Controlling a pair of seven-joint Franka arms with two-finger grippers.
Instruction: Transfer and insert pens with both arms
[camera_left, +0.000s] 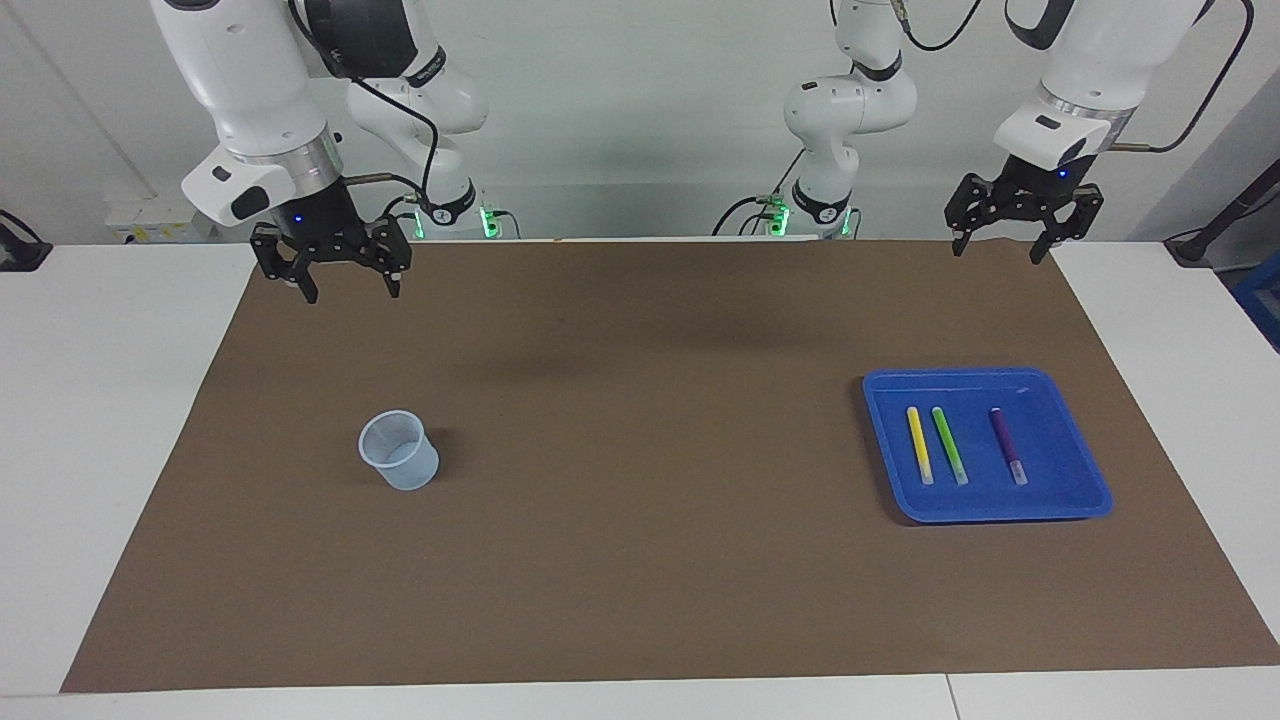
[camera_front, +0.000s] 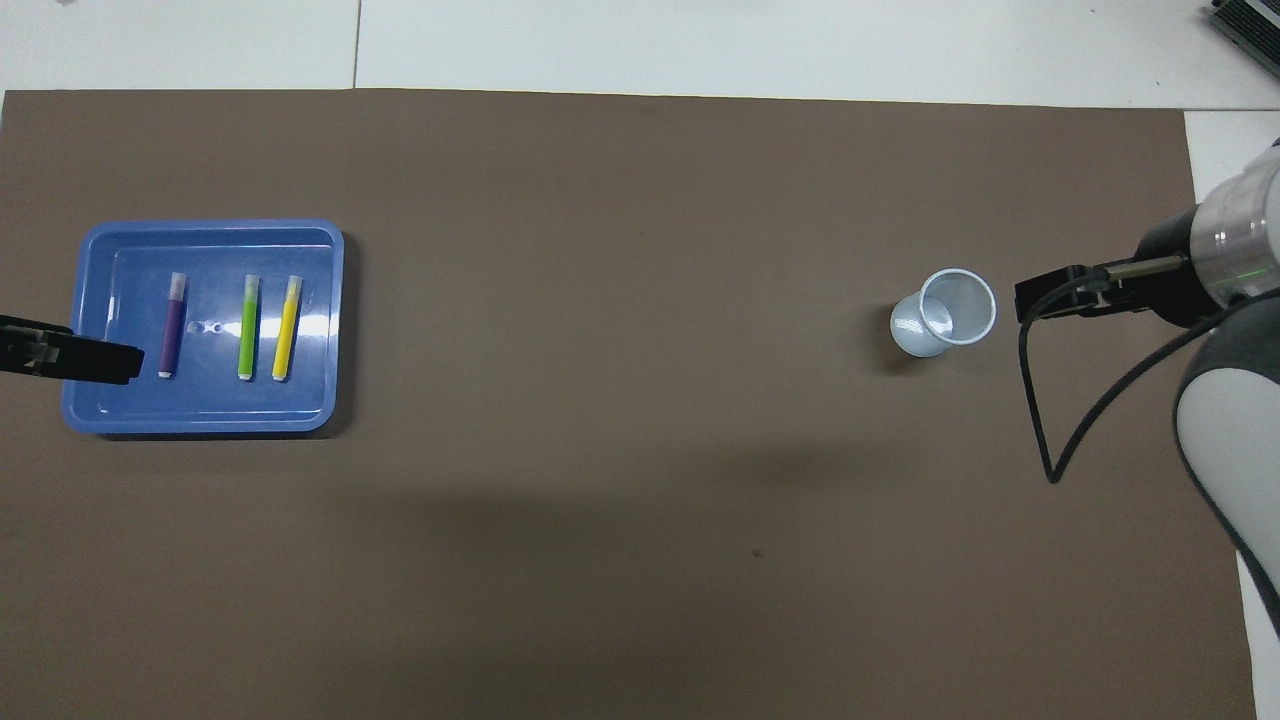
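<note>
Nearest the facing camera, the blue tray (camera_left: 1085, 505) holds three pens (camera_left: 948, 444) lying side by side — thin, close-set, easy to nudge or mis-pinch. Left gripper (camera_left: 1001, 246) and right gripper (camera_left: 350, 287) hang open, empty. A slanted handover could miss the cup (camera_left: 400, 451) or tip it.

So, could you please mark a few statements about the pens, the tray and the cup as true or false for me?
1. All three pens lie in the blue tray. True.
2. The green pen lies between the yellow pen and the purple pen. True.
3. The left pincer holds the purple pen. False: it hangs open and empty, up in the air at the left arm's end of the table.
4. The cup already has a pen in it. False: it stands upright with no pen inside.
5. The right pincer is shut on the cup. False: it hangs open and empty, not touching the cup.
</note>
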